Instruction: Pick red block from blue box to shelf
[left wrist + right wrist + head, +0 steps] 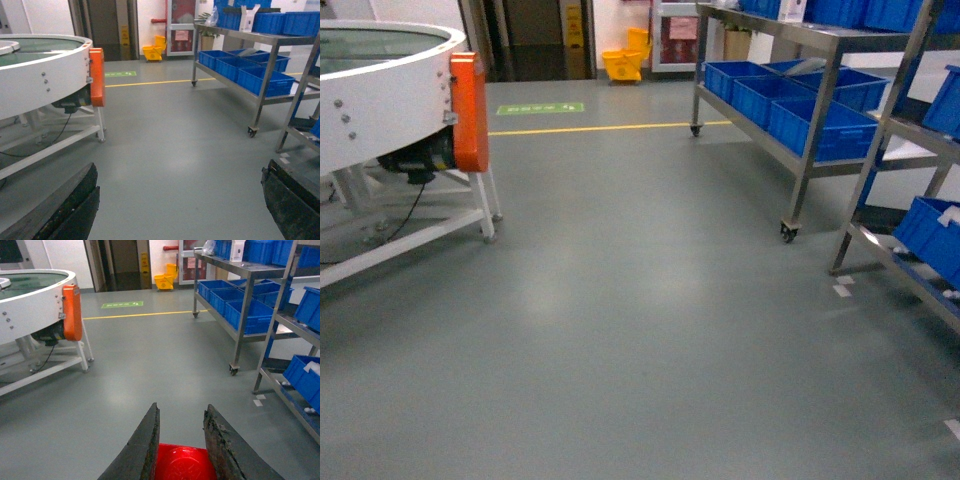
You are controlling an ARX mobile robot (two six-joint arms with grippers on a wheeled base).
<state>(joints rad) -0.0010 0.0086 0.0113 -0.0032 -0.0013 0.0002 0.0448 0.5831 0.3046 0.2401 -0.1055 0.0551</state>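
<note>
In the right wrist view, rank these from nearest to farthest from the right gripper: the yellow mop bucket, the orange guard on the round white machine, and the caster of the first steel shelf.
1. The red block, between the right gripper fingers.
2. Shelf caster, ahead on the right.
3. Orange guard, ahead on the left; close to the caster, roughly comparable.
4. Yellow mop bucket, far back by the doorway.

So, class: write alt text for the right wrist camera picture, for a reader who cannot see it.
The right hand has its two dark fingers closed around the red block at the bottom of the picture. Beyond lies grey floor, with a steel shelf of blue crates on the right and a round white machine on the left.
</note>
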